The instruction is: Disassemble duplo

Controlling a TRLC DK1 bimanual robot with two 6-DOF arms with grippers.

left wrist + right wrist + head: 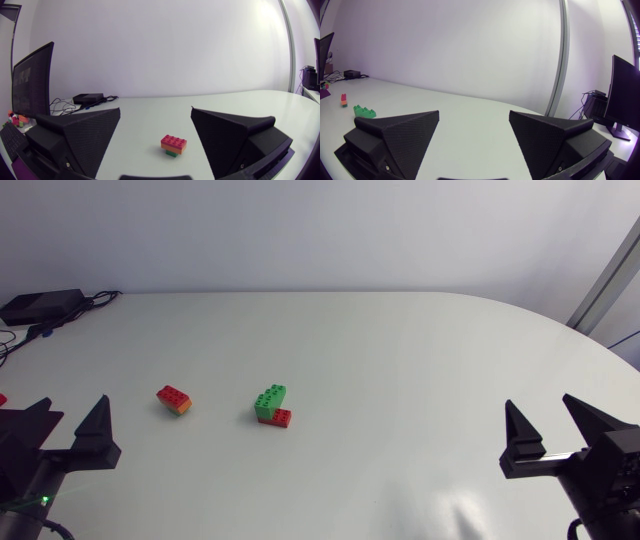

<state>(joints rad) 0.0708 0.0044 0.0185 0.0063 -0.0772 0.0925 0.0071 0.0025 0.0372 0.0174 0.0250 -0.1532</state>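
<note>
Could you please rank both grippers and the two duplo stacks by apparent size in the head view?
1. Left gripper and right gripper: alike, both partly cut off.
2. Green-topped stack.
3. Red-topped stack, slightly smaller.

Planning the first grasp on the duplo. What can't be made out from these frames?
- Head view: the red stack shows red over orange, with a little green beneath. The rest of the green is hidden by them.
- Right wrist view: the green stack has its lower part hidden behind a finger of the right tool.
- Right wrist view: the red stack is too small to count layers.
- Left wrist view: the green stack does not show.
</note>
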